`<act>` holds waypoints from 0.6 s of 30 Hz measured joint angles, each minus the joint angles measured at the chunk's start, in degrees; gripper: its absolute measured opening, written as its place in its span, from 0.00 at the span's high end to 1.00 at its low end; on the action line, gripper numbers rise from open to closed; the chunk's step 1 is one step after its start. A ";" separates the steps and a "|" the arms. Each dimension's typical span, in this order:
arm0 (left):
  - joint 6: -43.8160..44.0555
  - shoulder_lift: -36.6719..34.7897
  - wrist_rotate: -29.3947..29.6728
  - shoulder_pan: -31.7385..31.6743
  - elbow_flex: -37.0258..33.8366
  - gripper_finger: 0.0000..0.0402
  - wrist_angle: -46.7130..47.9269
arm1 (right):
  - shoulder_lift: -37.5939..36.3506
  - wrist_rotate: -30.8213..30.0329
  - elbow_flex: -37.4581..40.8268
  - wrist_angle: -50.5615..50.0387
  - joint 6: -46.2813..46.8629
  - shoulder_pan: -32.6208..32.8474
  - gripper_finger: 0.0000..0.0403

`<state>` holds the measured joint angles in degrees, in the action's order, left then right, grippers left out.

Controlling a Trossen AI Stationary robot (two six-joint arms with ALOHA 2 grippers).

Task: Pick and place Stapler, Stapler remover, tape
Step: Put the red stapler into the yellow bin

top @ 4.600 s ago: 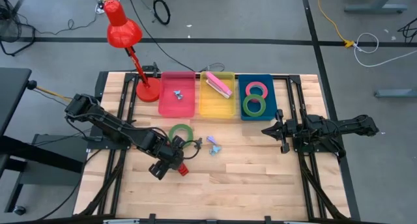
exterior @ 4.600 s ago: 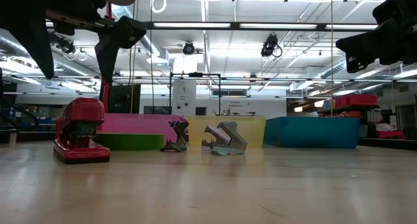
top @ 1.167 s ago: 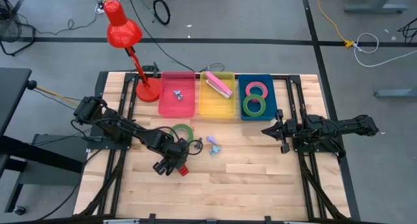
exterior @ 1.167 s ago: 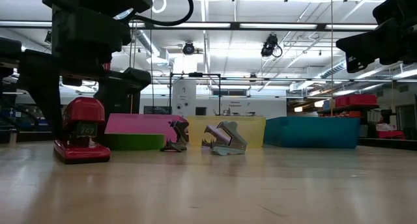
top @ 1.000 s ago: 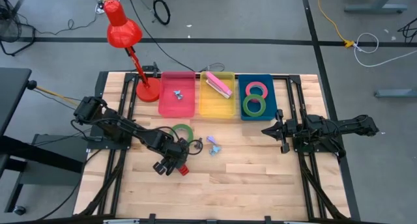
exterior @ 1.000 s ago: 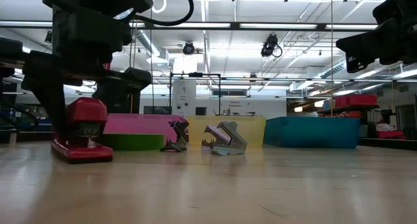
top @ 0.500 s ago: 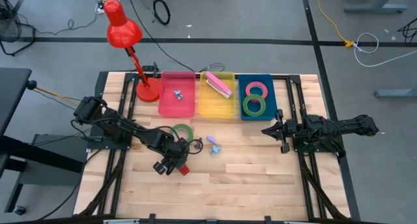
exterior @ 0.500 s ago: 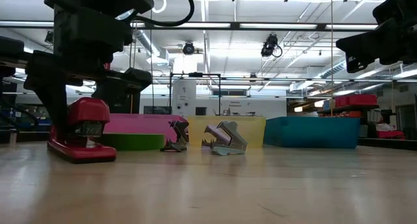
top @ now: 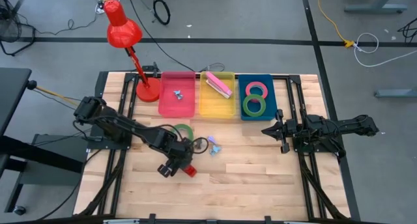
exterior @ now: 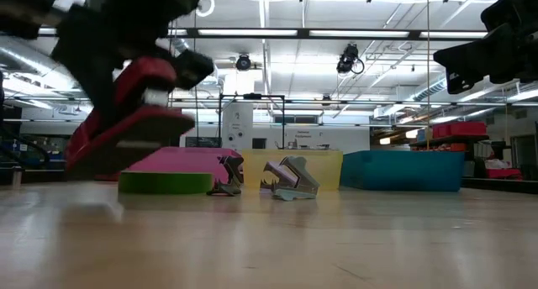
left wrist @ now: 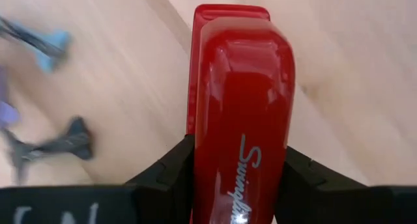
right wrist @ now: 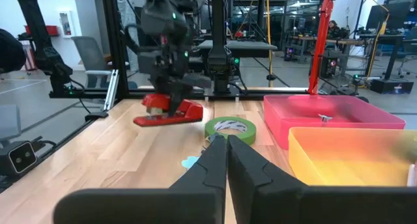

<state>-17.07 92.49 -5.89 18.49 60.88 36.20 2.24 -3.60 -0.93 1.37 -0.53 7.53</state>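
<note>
The left gripper has its fingers clamped on the sides of the red stapler. The stapler is up off the wooden table, tipped so that one end points up. From the side it looks lifted clear of the wood. It hangs over the near middle part of the table, on the left arm's side.

Just behind the stapler, a green tape ring lies flat on the table. Next to the ring sit two small staple removers, a dark one touching or almost touching the ring, and a blue and purple one just beside it.

At the far edge of the table stand three bins in a row. The pink bin has a small staple remover in it. The yellow bin holds a pink stapler. The blue bin holds a red-pink tape ring and another green tape ring, which touch each other.

A red desk lamp stands at the far left corner, beside the pink bin.

The right gripper waits on the right side of the table, near the blue bin, with its two fingers pressed together and nothing in them.
</note>
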 joint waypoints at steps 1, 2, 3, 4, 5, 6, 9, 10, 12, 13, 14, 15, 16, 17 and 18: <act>0.02 0.00 -0.03 -0.13 1.10 0.62 0.39 | 0.00 -0.02 0.00 0.00 0.00 0.02 0.96; 0.03 0.00 -0.02 -0.34 2.18 0.62 0.91 | 0.00 0.00 0.00 0.00 0.01 0.01 0.96; 0.06 0.00 0.03 -0.46 3.20 0.62 1.52 | 0.00 -0.01 0.00 -0.01 0.00 0.02 0.96; 0.01 0.00 0.10 -0.68 4.17 0.62 2.01 | 0.00 -0.02 0.00 -0.01 0.00 0.02 0.96; -0.03 0.00 0.11 -0.86 5.07 0.62 2.26 | 0.00 -0.02 0.00 0.00 0.00 0.02 0.96; -0.07 0.00 0.13 -1.11 6.13 0.62 2.67 | 0.00 -0.02 0.00 0.00 0.01 0.02 0.96; -0.08 0.00 0.07 -2.19 8.99 0.63 3.66 | 0.00 -0.02 0.00 0.00 0.01 0.01 0.96; -0.11 0.00 0.09 -2.69 9.70 0.63 4.07 | 0.00 -0.02 0.00 0.00 0.02 0.02 0.96; -0.93 0.00 0.12 -3.72 11.45 0.63 5.98 | 0.00 -0.02 0.00 -0.01 0.01 0.02 0.96; -1.80 0.00 0.24 -4.25 12.23 0.62 6.62 | -0.01 -0.02 0.00 0.00 0.01 0.02 0.96; -2.80 0.00 0.33 -4.76 12.97 0.62 6.96 | 0.00 -0.02 0.00 0.00 0.00 0.02 0.96; -3.64 0.00 0.34 -5.26 13.50 0.62 7.02 | 0.00 -0.02 0.00 -0.01 0.00 0.00 0.96; -4.69 0.00 0.37 -5.80 14.00 0.63 7.17 | 0.00 -0.02 0.00 0.00 0.00 0.02 0.96; -5.35 0.00 0.66 -6.35 14.61 0.63 7.56 | -0.01 -0.02 0.00 0.00 0.02 0.01 0.96; -6.36 0.00 0.86 -6.92 15.18 0.63 7.72 | 0.00 -0.02 0.00 0.00 0.01 0.02 0.96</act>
<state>-23.43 92.49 -5.04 11.56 76.06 43.92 2.24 -3.62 -0.93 1.37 -0.52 7.55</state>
